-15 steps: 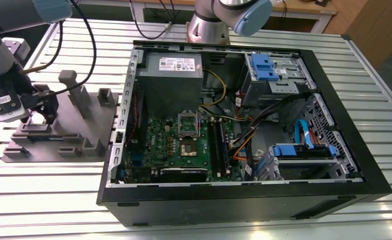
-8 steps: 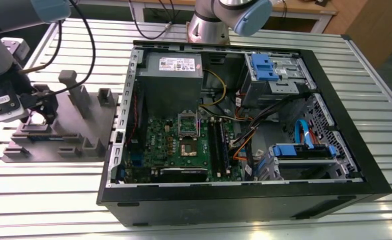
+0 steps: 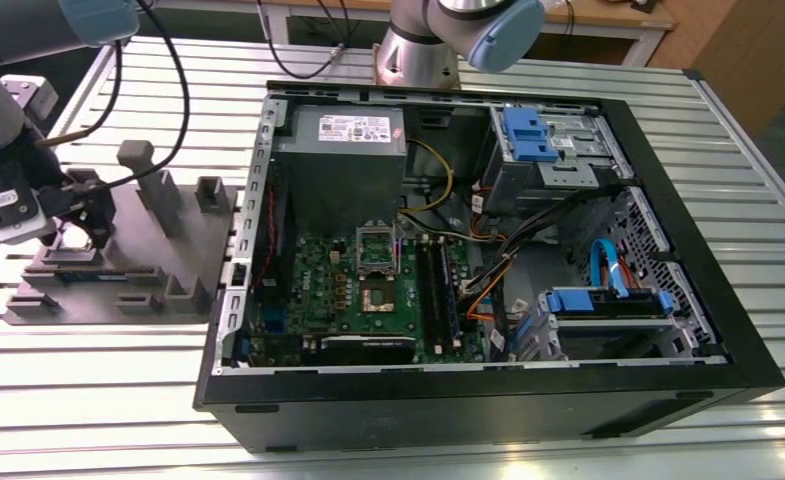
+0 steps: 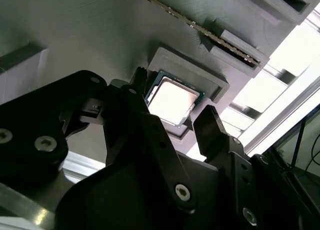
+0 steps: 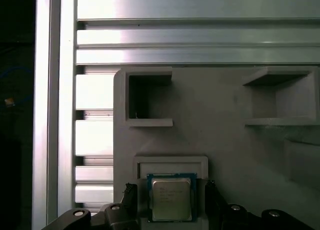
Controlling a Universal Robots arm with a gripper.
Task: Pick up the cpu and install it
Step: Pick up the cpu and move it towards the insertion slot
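The small, flat, square cpu (image 5: 171, 199) with its silver-grey metal top lies face up in a shallow square nest (image 5: 171, 162). The nest is moulded into a matte grey plastic fixture plate (image 5: 225, 140), and its raised rim frames the chip closely on the sides that show. That probably keeps the chip square and in a known spot for pick-up.

The black two-fingered gripper (image 5: 170, 188) hangs directly over the nest. In both wrist views its fingers (image 4: 212, 127) stand apart, one on each side of the chip, with a sliver of nest showing between each finger and the chip's edge. The chip is straddled but not clamped, and by the look of it not yet lifted.

In the second wrist view, a long thin strip (image 4: 200, 27) with a gold-toned edge stands in slotted blocks on the same plate, beyond the nest.

In the exterior view the plate sits at the middle left of the frame, on a table of silver aluminium slats (image 3: 99, 380). The arm reaches down onto it from the upper left corner. Just beside the plate, filling the centre and right, lies an open black computer case (image 3: 499, 400). The green motherboard (image 3: 352, 300) inside faces up, with its rectangular metal socket frame (image 3: 376, 262) near the frame's centre, well apart from the chip.
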